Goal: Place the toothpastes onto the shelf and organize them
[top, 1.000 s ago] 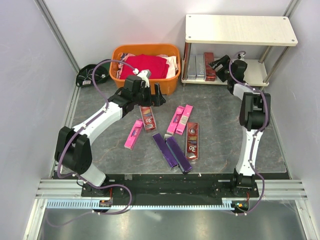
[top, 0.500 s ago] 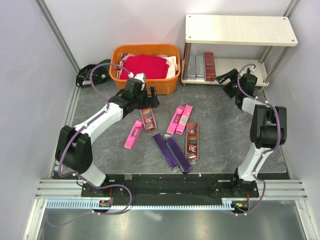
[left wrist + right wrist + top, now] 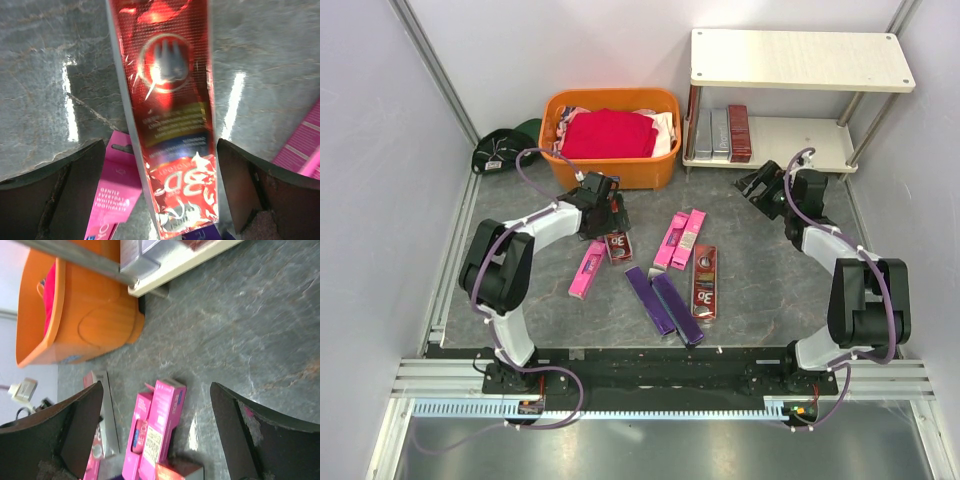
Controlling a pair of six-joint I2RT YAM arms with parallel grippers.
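Several toothpastes lie on the grey table: a dark red box [image 3: 616,244], a pink one [image 3: 587,268], two pink ones side by side [image 3: 680,239], a second dark red one [image 3: 705,282] and two purple ones [image 3: 663,303]. My left gripper [image 3: 613,222] is open, its jaws on either side of the dark red box [image 3: 172,115] with gaps on both sides. My right gripper [image 3: 752,187] is open and empty, above the table in front of the shelf [image 3: 800,58]. Two silver-grey boxes [image 3: 711,132] and a dark red one [image 3: 739,132] lie on the lower board [image 3: 810,142].
An orange basket [image 3: 650,170] with a red cloth [image 3: 610,133] stands left of the shelf. A dark cap lies at its left. The right wrist view shows the pink pair [image 3: 162,430] ahead and the basket [image 3: 85,325].
My right gripper has pulled back from the shelf's lower board, out over the table. My left gripper has come nearer and lower, over the dark red box.
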